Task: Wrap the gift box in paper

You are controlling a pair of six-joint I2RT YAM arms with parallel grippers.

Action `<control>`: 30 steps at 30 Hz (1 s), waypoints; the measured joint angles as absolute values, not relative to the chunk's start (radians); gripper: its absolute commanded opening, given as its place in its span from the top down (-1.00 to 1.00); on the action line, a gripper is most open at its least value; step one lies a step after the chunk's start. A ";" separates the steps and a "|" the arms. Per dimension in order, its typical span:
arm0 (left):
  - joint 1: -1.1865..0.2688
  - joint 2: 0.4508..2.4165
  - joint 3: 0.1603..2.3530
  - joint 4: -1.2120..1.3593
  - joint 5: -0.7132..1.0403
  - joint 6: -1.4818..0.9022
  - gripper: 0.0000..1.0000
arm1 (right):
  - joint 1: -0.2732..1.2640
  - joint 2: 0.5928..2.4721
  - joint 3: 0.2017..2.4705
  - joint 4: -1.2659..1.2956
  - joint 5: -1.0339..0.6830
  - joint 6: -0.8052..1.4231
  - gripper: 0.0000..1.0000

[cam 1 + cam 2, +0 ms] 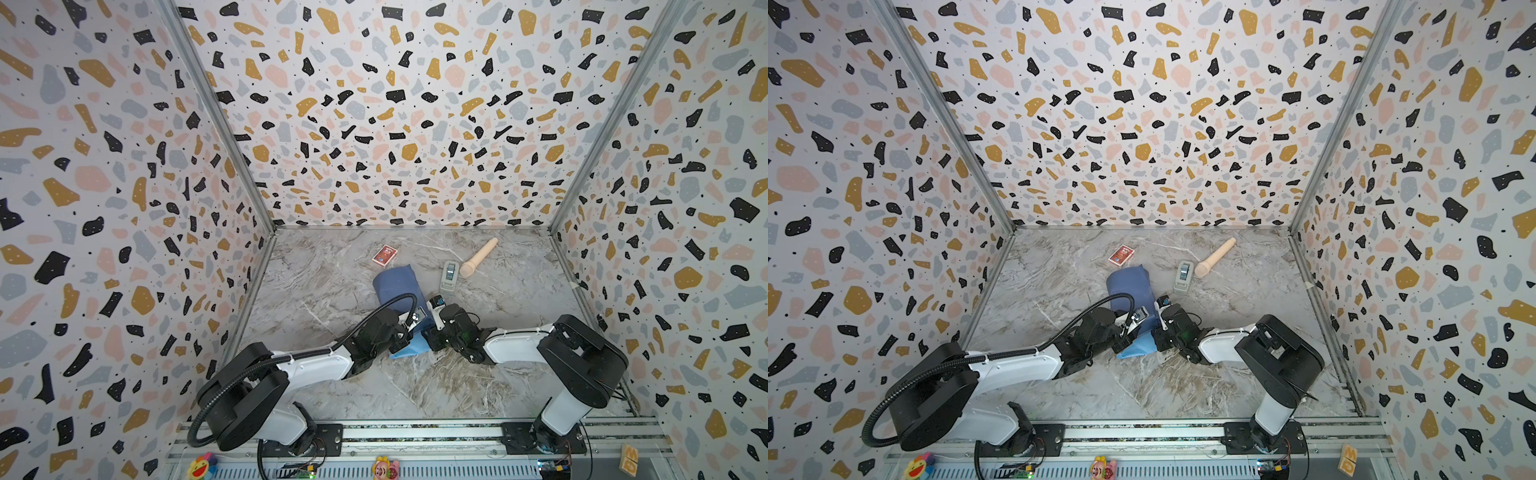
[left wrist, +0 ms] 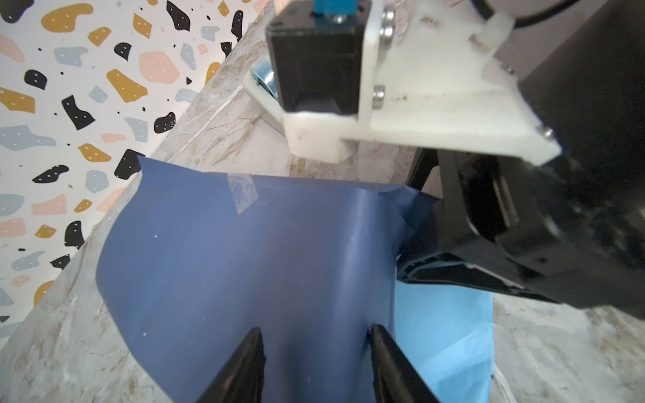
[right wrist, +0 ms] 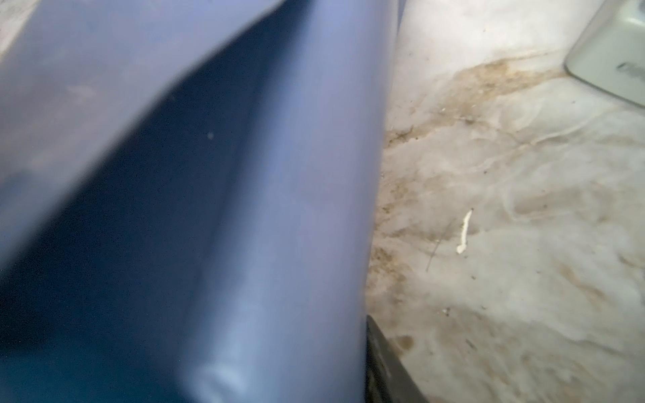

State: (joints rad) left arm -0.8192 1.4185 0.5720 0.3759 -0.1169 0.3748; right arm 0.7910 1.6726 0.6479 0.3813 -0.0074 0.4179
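The blue paper (image 1: 395, 286) lies bunched and folded over in mid-table in both top views, with a lighter blue flap (image 1: 409, 349) at its near end. The gift box is hidden under it. A darker navy patch (image 3: 139, 244) in the right wrist view may be box or shaded paper; I cannot tell. My left gripper (image 2: 316, 349) stands over the near end with its jaws apart and the paper (image 2: 244, 261) showing between them; a strip of clear tape (image 2: 242, 195) sits on the right edge. My right gripper (image 1: 429, 331) meets the paper's right side. One right finger (image 3: 384, 366) presses against the paper (image 3: 296, 209), which hides the other.
A small red card pack (image 1: 384, 254) lies behind the paper. To its right are a grey tape dispenser (image 1: 449, 276) and a beige wooden handle (image 1: 478, 257). Patterned walls close in the marbled table (image 1: 332, 291) on three sides.
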 measured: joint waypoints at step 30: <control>-0.837 1.313 0.499 0.368 -0.001 0.226 -0.07 | 0.767 1.592 0.561 0.363 -0.050 0.425 0.88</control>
